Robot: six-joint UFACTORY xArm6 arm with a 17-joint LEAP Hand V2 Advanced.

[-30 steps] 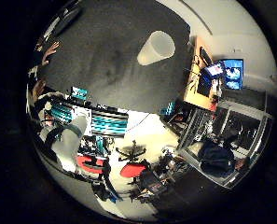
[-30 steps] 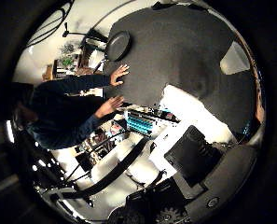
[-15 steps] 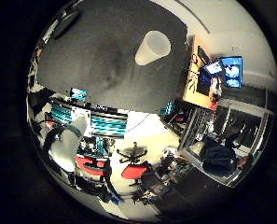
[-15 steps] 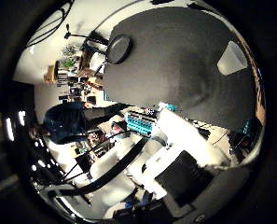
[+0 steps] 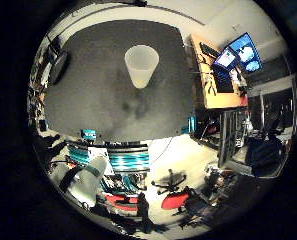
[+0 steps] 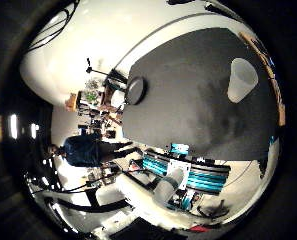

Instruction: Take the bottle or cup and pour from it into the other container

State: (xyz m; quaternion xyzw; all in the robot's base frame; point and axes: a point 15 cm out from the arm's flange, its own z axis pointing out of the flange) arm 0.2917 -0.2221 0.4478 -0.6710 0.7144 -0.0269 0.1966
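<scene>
No part of the hand shows in either palm view, so its fingers cannot be judged. The dark round object (image 6: 136, 90) at the table's (image 6: 188, 100) far corner is too small to identify. The translucent cup's (image 5: 141, 65) contents cannot be made out.

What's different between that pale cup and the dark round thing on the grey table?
The cup is pale and translucent; the dark round thing is nearly black. The cup stands tall, wider at its rim than its base, while the round thing looks low and flat. The cup stands further in on the table; the round thing lies near one edge. Both rest on the same grey tabletop, apart from each other.
</scene>
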